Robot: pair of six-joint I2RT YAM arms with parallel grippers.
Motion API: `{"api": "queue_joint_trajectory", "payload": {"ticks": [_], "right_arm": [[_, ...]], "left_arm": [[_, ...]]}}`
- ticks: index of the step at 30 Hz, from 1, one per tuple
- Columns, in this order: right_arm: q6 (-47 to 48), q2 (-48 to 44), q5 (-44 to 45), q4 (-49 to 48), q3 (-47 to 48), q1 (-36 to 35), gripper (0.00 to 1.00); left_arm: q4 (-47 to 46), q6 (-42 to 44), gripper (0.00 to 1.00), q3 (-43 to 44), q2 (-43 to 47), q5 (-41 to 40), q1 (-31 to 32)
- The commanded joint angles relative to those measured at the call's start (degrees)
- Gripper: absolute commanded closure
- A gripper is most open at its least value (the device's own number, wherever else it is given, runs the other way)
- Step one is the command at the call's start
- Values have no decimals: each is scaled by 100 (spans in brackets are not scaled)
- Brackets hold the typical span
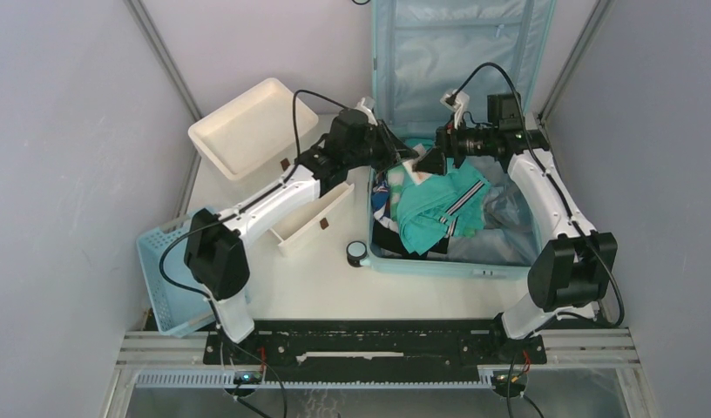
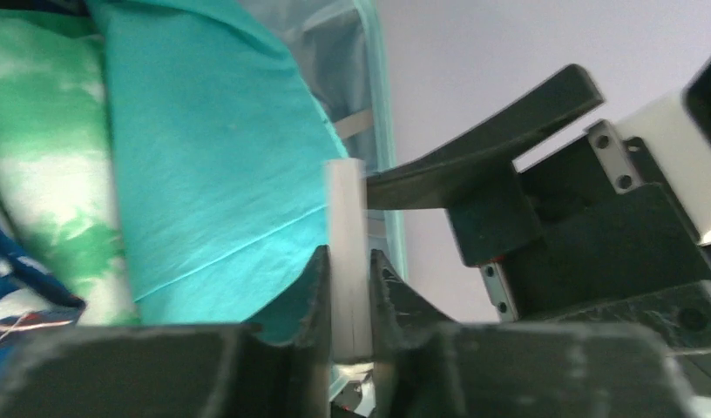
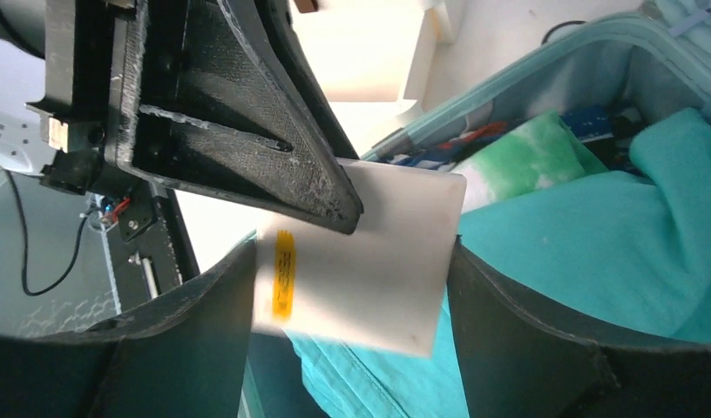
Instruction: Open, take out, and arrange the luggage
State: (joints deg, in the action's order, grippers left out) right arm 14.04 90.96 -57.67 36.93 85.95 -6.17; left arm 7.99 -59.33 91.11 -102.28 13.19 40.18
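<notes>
The luggage [image 1: 457, 263], a light-blue suitcase, lies open with its lid [image 1: 457, 52] standing up at the back. Inside are a teal garment [image 1: 439, 205] [image 2: 213, 157] [image 3: 596, 226] and a green-and-white cloth [image 2: 38, 157] [image 3: 526, 148]. Both grippers meet above its rear left part. My left gripper [image 1: 419, 159] [image 2: 348, 261] is shut on the thin edge of a flat white pack [image 2: 345, 226] [image 3: 387, 226] with a yellow label. My right gripper [image 1: 435, 159] [image 3: 352, 252] spans the same pack's width, both fingers against its sides.
A white tray [image 1: 247, 126] sits at the back left, a white drawer [image 1: 313, 222] lies under the left arm, and a blue lattice basket [image 1: 165, 279] stands at the near left. A suitcase wheel [image 1: 357, 252] sticks out at the case's near left corner.
</notes>
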Motion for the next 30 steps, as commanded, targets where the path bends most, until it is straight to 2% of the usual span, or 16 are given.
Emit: {"api": "queue_joint_trajectory", "payload": {"ticks": [1,2,3,5,7,8,12,16,22,26,30], "right_arm": [[262,-135,88,20,349,-111,62],[310,-125,98,65,371,-138,60],[356,-116,96,126,382,-160,51],[370,-103,111,170,393,-202,31],[423,-79,98,262,432,-238,18],[455,-67,61,337,464,-243,15],[704,18,-285,805,705,-127,9],[895,-21,-775,1010,686,97,8],[964,-42,-790,1009,354,178,8],[950,-19,-752,930,222,152,8],[951,32,-691,930,212,150,8]], "left_arm": [[216,345,92,343,10,8,69],[226,392,97,350,33,6,62],[237,460,100,343,68,-30,68],[258,639,100,310,203,-133,69],[272,878,100,202,382,-326,69],[267,1045,100,129,495,-437,67],[290,1984,100,-359,1045,-1077,54],[434,3481,100,-1108,1787,-1916,52],[714,6024,100,-2090,2768,-3178,51],[848,7427,100,-2423,2857,-4048,58],[941,8297,100,-2586,2479,-4481,60]]}}
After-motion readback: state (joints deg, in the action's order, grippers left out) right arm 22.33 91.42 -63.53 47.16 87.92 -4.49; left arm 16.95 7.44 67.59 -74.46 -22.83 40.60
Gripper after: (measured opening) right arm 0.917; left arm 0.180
